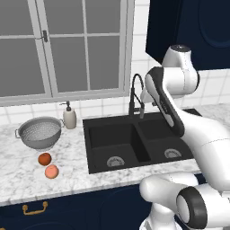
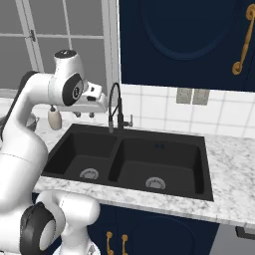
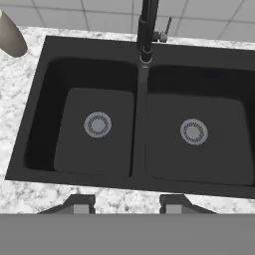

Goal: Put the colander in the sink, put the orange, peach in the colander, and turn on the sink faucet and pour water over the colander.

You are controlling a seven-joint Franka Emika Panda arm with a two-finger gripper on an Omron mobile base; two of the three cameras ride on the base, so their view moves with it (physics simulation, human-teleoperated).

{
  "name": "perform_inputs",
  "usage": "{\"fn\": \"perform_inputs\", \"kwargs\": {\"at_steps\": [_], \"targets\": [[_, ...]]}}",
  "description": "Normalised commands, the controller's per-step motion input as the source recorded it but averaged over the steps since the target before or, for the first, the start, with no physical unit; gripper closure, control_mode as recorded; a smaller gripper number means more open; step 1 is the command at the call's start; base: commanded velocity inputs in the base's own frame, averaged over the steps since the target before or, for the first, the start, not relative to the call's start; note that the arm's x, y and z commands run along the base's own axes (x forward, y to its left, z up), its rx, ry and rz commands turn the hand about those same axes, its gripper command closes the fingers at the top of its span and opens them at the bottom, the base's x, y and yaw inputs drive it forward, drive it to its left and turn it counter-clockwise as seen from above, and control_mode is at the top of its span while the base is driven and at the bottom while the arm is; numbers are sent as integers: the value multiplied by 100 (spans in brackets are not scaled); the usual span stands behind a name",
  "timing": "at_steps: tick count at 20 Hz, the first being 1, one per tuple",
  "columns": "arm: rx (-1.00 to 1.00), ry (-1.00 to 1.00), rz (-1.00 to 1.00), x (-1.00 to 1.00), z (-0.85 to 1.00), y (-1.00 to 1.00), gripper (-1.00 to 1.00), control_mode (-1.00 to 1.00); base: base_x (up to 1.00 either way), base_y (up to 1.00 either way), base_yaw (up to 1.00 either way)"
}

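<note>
- The worktop [image 1: 27,177] carries everything I need on its left stretch, well apart from where I hang. If I swing across carelessly, my arm could sweep the things there off the marble.
- The sink [image 3: 139,124] sits right below me, both black basins bare, nothing in them yet. The risk is setting the bowl across the divider, where it would rock.
- The faucet [image 1: 136,92] arches just beside my hand. I judge it the likeliest thing to strike as I turn away to the left.
- The colander [image 1: 40,131] stands upright on the worktop, left of the sink, near the soap bottle [image 1: 69,117]. Its thin rim could slip from a shallow pinch, and a wide approach could knock the bottle over.
- The orange [image 1: 44,159] and the peach [image 1: 52,171] lie in front of the colander, almost touching each other. Both are round, so a nudge would send them rolling toward the edge.
- My jaws [image 3: 127,203] stand partly open and hold nothing; I would want them wider before taking that rim.
</note>
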Motion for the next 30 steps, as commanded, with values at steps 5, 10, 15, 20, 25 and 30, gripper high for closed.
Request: {"fn": "perform_inputs", "kwargs": {"at_steps": [5,10,15,20,25,30], "targets": [[0,-1,0,-28,-3,8,-100,-100,0,0,0],[0,-12,-1,-60,-12,52,-100,-100,0,0,0],[2,-3,-16,-22,-23,83,-100,-100,0,0,0],[6,8,-36,11,-39,87,-100,-100,0,0,0],[18,6,-35,33,-36,79,-100,-100,0,0,0],[12,3,-26,44,-25,81,-100,-100,0,0,0]]}}
